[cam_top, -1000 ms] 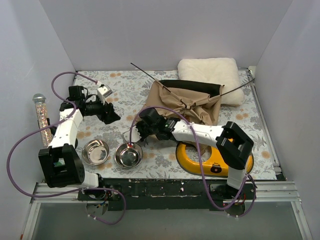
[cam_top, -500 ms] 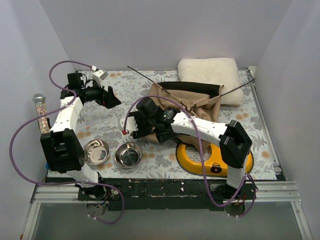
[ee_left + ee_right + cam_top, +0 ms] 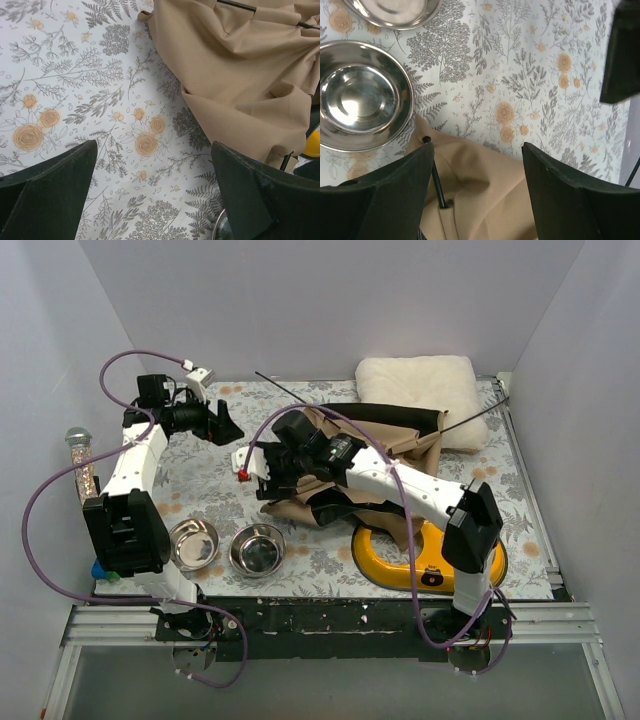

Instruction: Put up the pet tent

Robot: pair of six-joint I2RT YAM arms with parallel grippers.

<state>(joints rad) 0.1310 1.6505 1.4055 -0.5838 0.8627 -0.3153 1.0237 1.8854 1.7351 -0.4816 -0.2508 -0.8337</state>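
Note:
The pet tent (image 3: 420, 450) lies collapsed mid-table as crumpled tan fabric with black lining and thin black rods sticking out toward the back. My right gripper (image 3: 262, 478) hovers open over the tent's left edge. In the right wrist view tan fabric (image 3: 485, 195) and a short black rod (image 3: 438, 186) lie below, between the spread fingers (image 3: 570, 200), and nothing is pinched. My left gripper (image 3: 226, 426) is open at the back left over bare mat. Its wrist view shows the tent fabric (image 3: 240, 80) ahead on the right, apart from the fingers (image 3: 50, 185).
Two steel bowls (image 3: 192, 543) (image 3: 258, 548) sit near the front left. A yellow bowl stand (image 3: 395, 558) lies front right, partly under the tent and right arm. A cream cushion (image 3: 420, 385) lies at the back right. A glittery tube (image 3: 80, 455) stands by the left wall.
Both grippers opened. The right arm rose over the tent's left edge, and fabric now spreads toward the front. The left arm drew back.

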